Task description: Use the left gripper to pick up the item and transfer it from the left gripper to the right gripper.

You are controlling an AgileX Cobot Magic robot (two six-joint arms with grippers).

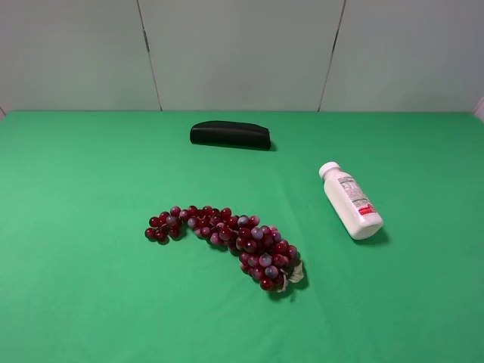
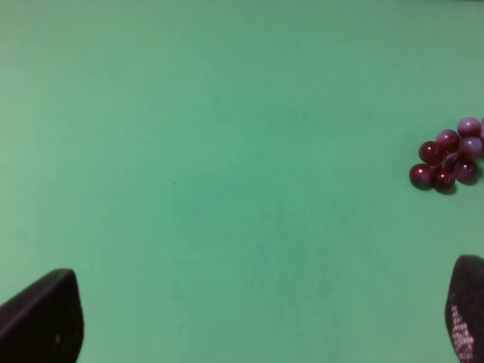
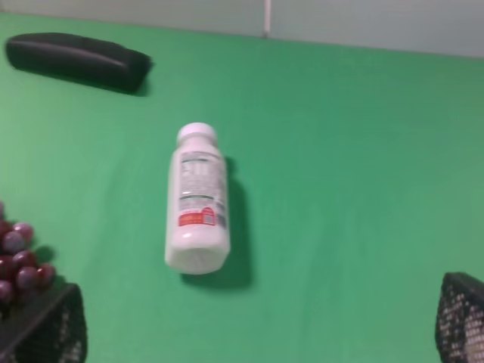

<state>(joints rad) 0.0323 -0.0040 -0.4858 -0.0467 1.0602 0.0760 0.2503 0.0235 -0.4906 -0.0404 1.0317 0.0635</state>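
The item, a small white bottle (image 1: 351,201) with a white cap and a white and red label, lies on its side on the green table, right of centre. It also shows in the right wrist view (image 3: 198,200), ahead of my right gripper (image 3: 261,333). That gripper is open and empty, its two black fingertips (image 3: 45,329) far apart. My left gripper (image 2: 261,318) is open and empty above bare green cloth, with only its fingertips (image 2: 45,318) showing. Neither arm shows in the exterior view.
A bunch of red grapes (image 1: 227,236) lies at the table's middle; its end shows in the left wrist view (image 2: 448,157) and the right wrist view (image 3: 19,261). A long black case (image 1: 230,134) lies at the back centre, also in the right wrist view (image 3: 76,62).
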